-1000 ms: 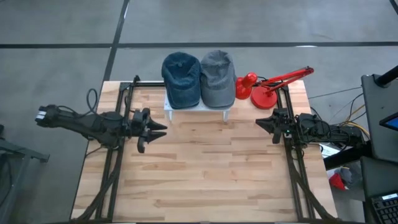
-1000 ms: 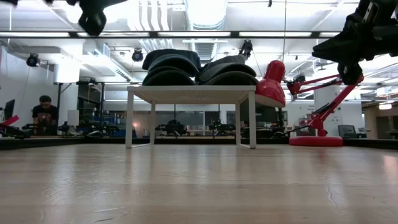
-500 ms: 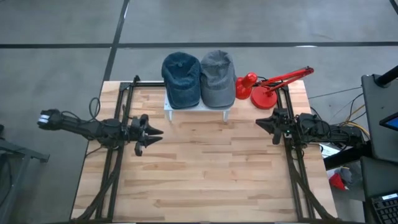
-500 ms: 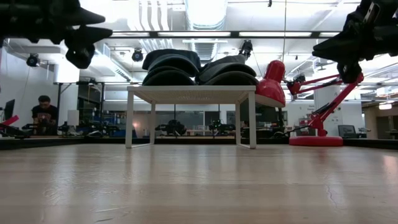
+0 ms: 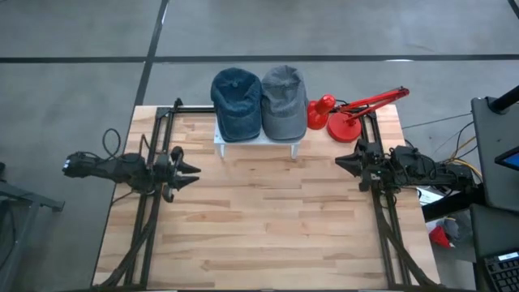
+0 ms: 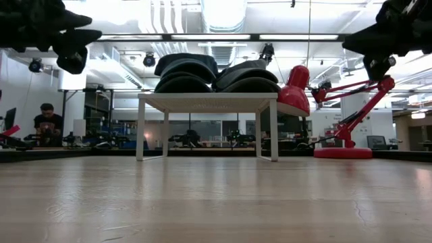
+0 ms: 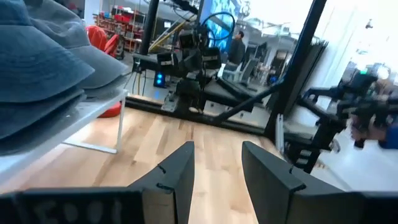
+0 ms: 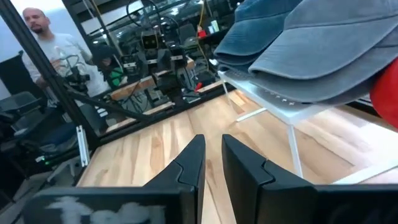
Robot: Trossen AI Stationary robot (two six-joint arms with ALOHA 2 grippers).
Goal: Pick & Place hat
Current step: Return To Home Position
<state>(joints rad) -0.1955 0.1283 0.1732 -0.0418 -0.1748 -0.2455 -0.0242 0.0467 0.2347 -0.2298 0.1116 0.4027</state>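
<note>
Wooden table (image 5: 259, 235): blue caps (image 5: 236, 101), grey caps (image 5: 284, 101) stacked on white shelf (image 5: 258, 143), nothing left to carry. My left gripper (image 5: 193, 170) empty, apart; right gripper (image 5: 340, 162) empty, narrowly apart; both parked aside.

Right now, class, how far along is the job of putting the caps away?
Done: the blue caps and grey caps sit stacked on the shelf. In hand: nothing; the left gripper hangs part open and the right gripper nearly shut, both empty at the sides of the table. Left: likely nothing; no cap lies elsewhere.

At my bench's (image 5: 268, 235) far right corner stands a red desk lamp (image 5: 347, 128), and beyond its far edge a person (image 6: 47, 123) sits.
</note>
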